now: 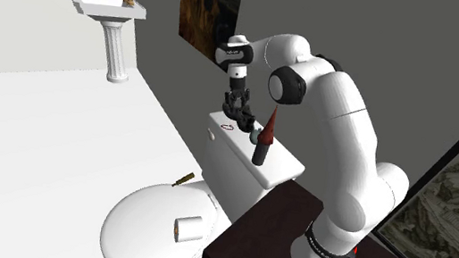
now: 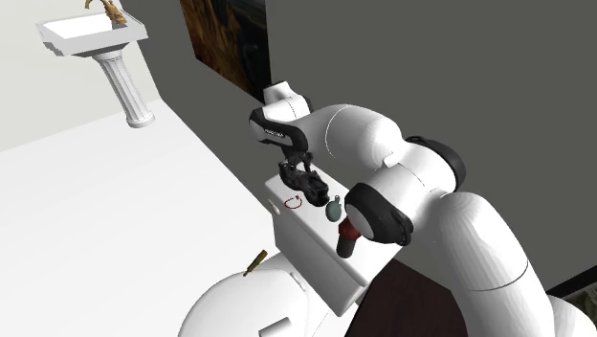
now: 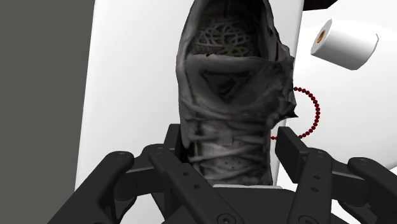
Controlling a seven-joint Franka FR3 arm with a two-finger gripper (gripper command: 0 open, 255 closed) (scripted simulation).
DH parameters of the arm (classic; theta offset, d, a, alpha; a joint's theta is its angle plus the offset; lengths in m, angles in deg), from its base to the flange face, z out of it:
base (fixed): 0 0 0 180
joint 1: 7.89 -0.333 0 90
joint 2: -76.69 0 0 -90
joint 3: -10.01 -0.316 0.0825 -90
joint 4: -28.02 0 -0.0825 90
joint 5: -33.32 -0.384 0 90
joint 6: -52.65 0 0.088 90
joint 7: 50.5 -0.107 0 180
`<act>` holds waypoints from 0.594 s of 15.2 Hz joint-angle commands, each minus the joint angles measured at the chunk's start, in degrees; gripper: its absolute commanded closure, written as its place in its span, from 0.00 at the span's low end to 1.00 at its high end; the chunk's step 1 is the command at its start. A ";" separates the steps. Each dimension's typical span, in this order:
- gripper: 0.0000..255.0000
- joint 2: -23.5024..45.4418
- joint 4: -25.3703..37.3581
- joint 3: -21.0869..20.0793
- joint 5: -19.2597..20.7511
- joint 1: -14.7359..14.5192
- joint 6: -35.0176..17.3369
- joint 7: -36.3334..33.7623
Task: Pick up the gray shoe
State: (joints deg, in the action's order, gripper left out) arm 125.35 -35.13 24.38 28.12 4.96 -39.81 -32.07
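The gray lace-up shoe (image 3: 229, 83) lies lengthwise on the white toilet tank lid (image 3: 127, 95), its toe toward my hand. My black gripper (image 3: 229, 137) has come down over the laced front part, and the fingers stand open at the shoe's sides, so it is not yet shut on the shoe. From the shoulder view the gripper (image 1: 240, 116) hangs straight down at the tank lid (image 1: 242, 157), near the lid's far end. In the second exterior view the gripper (image 2: 304, 182) and the dark shoe merge into one shape; whether the sole still touches the lid I cannot tell.
A red bead ring (image 3: 312, 114) lies right beside the shoe. A dark red cone-topped bottle (image 1: 262, 141) and a small greenish round item (image 2: 334, 209) stand further along the lid. A paper roll (image 1: 187, 228) rests on the toilet seat cover. A pedestal sink (image 1: 108, 5) stands far off.
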 commanded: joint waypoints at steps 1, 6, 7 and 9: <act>1.00 -0.84 0.18 0.11 0.12 -0.04 0.99 0.05; 1.00 -1.71 2.58 0.24 0.30 0.10 4.23 0.13; 1.00 -1.83 3.13 0.27 0.32 0.14 4.90 0.15; 1.00 -1.97 3.79 0.29 0.36 0.19 5.69 0.17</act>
State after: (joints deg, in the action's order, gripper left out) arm 123.41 -31.78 24.66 28.46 5.13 -34.57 -31.90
